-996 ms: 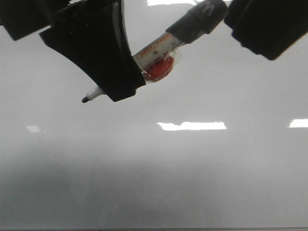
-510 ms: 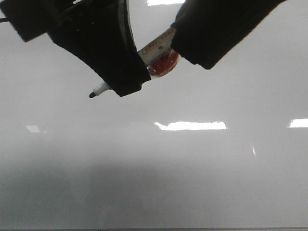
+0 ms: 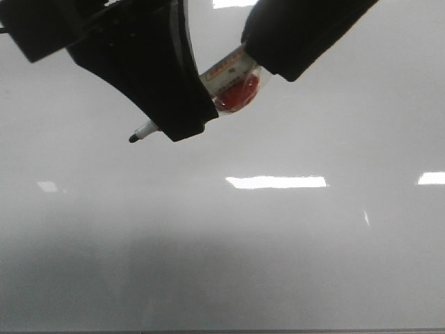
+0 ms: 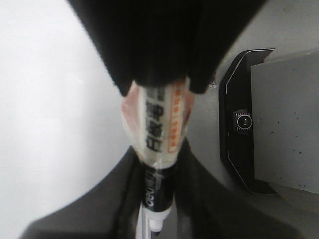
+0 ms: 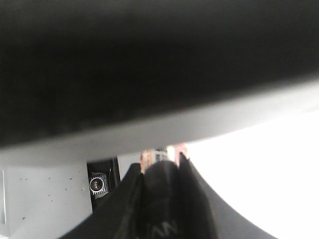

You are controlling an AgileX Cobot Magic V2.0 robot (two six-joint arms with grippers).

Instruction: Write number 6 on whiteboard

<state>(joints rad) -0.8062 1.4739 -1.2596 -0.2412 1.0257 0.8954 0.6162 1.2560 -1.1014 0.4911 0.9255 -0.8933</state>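
Note:
The whiteboard [image 3: 278, 264] is glossy, pale grey and blank; no number 6 shows on it. My left gripper [image 3: 174, 118] is shut on a marker [image 3: 233, 83] with a white, red and orange label. It holds the marker slanted above the board, its uncapped black tip [image 3: 132, 138] pointing down-left. My right gripper [image 3: 278, 56] is closed round the marker's black upper end. In the left wrist view the marker [image 4: 159, 129] runs between the left gripper's [image 4: 157, 199] fingers. In the right wrist view the black end [image 5: 159, 199] sits between the right gripper's [image 5: 160, 184] fingers.
Bright rectangular glare patches [image 3: 276, 182] lie on the board. The board's near edge [image 3: 222, 331] runs along the bottom of the front view. The robot's base with its camera [image 4: 244, 122] shows beyond the board, also in the right wrist view [image 5: 98, 184].
My right gripper has come in from the right and closed over the marker's black upper end, which showed bare one second ago. The left gripper and marker have shifted only slightly.

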